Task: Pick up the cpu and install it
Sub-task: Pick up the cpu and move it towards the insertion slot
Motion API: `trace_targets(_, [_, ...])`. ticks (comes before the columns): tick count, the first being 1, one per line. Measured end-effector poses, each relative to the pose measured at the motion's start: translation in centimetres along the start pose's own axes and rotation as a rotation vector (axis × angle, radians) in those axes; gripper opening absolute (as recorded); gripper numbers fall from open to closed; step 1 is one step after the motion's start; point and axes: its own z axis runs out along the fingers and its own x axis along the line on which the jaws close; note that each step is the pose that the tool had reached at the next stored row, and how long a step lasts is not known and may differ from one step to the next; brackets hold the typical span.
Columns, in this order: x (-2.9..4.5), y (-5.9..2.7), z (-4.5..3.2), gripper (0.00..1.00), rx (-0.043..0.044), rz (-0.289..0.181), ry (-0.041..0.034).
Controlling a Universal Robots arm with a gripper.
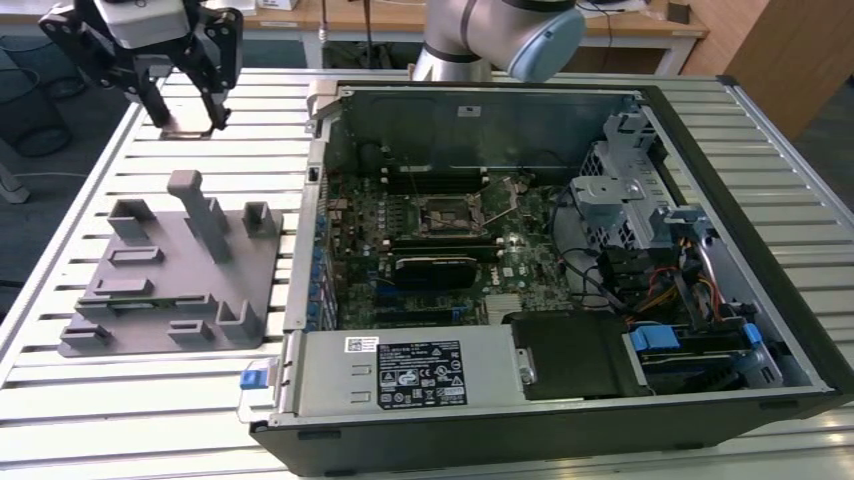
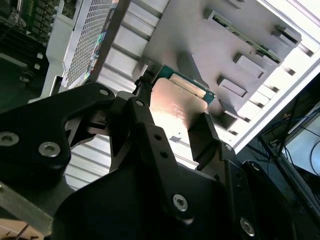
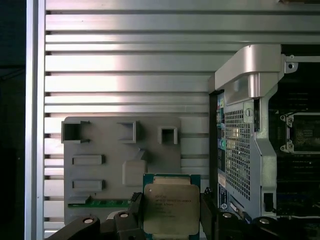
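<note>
The gripper pinches the cpu by two opposite edges, above the table beyond the grey tray. The socket lies toward the exterior view's right.

We see a slatted aluminium table, a wooden desk beyond it, a wooden cabinet on the exterior view's right.
</note>
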Motion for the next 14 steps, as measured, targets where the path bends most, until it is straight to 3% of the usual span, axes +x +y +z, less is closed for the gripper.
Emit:
trace_targets(4, [-0.94,0.02,0.11,0.54,0.0,0.0,-0.0001])
trace_targets(14, [-4.75,0.08,0.35,0.54,0.0001,0.0,0.0001])
